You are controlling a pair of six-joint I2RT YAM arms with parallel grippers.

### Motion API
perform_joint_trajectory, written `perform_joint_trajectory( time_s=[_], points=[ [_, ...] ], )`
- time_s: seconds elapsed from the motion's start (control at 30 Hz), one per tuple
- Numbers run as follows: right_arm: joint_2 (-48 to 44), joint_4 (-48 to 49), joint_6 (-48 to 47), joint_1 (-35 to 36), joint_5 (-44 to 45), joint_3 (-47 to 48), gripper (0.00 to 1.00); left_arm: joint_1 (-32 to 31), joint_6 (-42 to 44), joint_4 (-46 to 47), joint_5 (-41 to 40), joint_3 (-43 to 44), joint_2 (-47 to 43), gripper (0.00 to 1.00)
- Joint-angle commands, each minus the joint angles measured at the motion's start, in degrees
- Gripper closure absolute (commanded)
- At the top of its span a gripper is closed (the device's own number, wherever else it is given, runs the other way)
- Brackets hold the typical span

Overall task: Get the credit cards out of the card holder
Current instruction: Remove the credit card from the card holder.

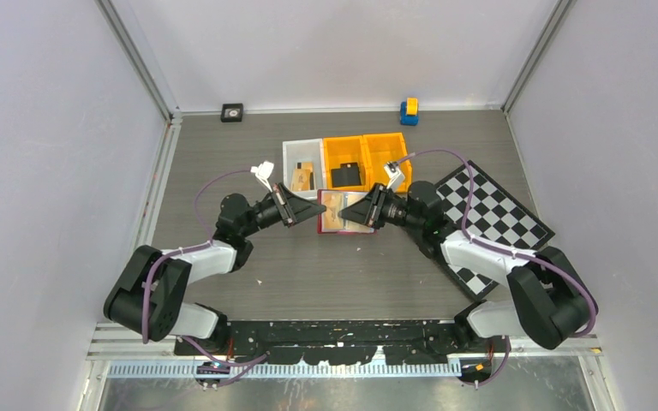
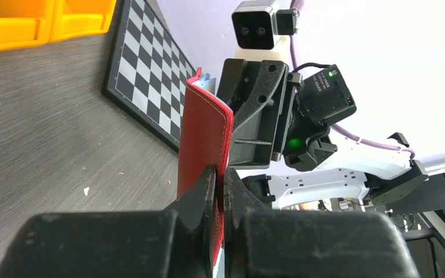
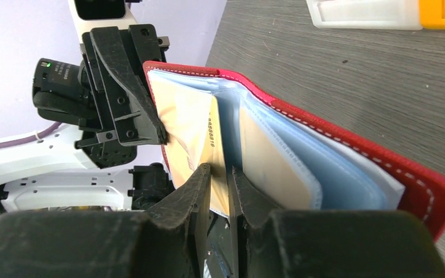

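Note:
The red card holder hangs open in the air between my two arms, over the table's middle. My left gripper is shut on the edge of its red cover. The right wrist view shows the pale blue sleeves fanned out inside the red cover. A tan credit card sticks out of one sleeve. It stands between the fingers of my right gripper, whose jaws are a little wider apart than the card is thick. Another tan card sits in a sleeve further right.
Behind the holder stand a white bin and two orange bins. A chequered board lies on the right, under my right arm. A small blue and yellow toy and a black square piece sit by the back wall.

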Motion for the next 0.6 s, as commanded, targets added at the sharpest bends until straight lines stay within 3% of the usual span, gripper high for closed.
perform_joint_trajectory(
  time_s=[0.0,0.23,0.43,0.57],
  points=[
    [1.0,11.4,4.8,0.0,-4.7,-0.8,0.76,-0.4,-2.0,7.2,2.6,1.2,1.0,1.00],
    [4.0,24.8,12.8,-1.6,-8.4,-2.8,0.86,0.2,-4.2,11.7,3.4,1.2,4.2,1.00],
    [2.8,26.9,13.6,-2.0,-8.5,-3.5,1.00,0.6,-4.3,11.7,3.6,1.3,5.8,1.00],
    [0.3,22.5,11.0,-2.1,-6.7,-3.6,1.00,0.7,-3.1,9.7,3.4,1.3,5.7,0.84]
  ],
)
